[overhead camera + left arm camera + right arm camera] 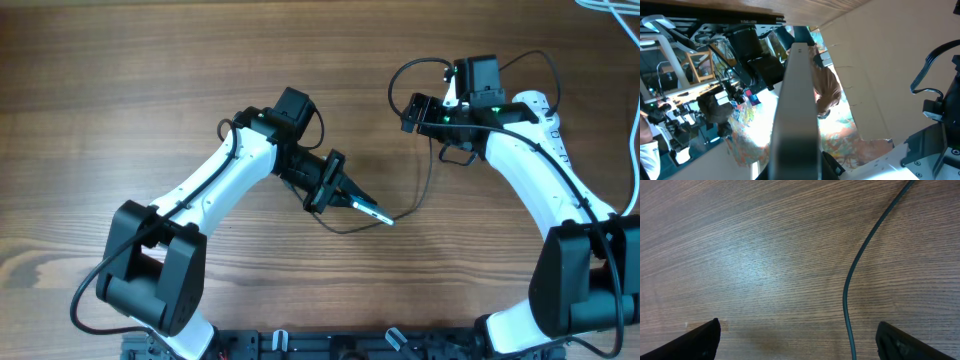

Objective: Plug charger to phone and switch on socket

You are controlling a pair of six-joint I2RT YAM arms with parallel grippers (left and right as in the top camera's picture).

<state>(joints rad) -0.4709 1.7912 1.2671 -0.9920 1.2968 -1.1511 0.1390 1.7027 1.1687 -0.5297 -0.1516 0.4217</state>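
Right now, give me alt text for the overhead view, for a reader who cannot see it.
The left gripper holds the phone edge-on near the middle of a wooden table. The thin black charger cable curves across the table from under the left gripper up toward the right gripper. Both white arms reach in from the bottom edge.

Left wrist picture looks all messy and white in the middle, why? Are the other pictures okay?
Left wrist: the phone, seen edge-on, sits very close to the camera, so it blurs, and the bright light behind it washes out to white. Right wrist: sharp, with a soft glare patch on the table. Overhead: even light, clear.
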